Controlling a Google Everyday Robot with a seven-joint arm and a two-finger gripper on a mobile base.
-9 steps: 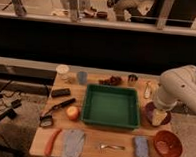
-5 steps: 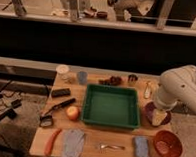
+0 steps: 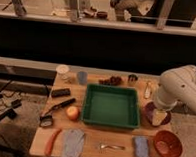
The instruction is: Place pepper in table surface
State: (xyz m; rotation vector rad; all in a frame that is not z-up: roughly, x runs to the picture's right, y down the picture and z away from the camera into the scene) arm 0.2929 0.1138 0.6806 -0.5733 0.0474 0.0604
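Your gripper (image 3: 159, 114) hangs at three o'clock over the table surface (image 3: 94, 134), jaws spread. The pepper (image 3: 52, 141) lies at seven o'clock, beside the grey cloth (image 3: 73, 143).

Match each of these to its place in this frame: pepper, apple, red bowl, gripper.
Things:
1. pepper
2. apple
3. red bowl
4. gripper

Places:
A. right of the green tray, over the dark plate
B. front left corner of the table surface, beside the grey cloth
C. front right corner of the table surface
D. just left of the green tray

Pairs: 1-B, 2-D, 3-C, 4-A
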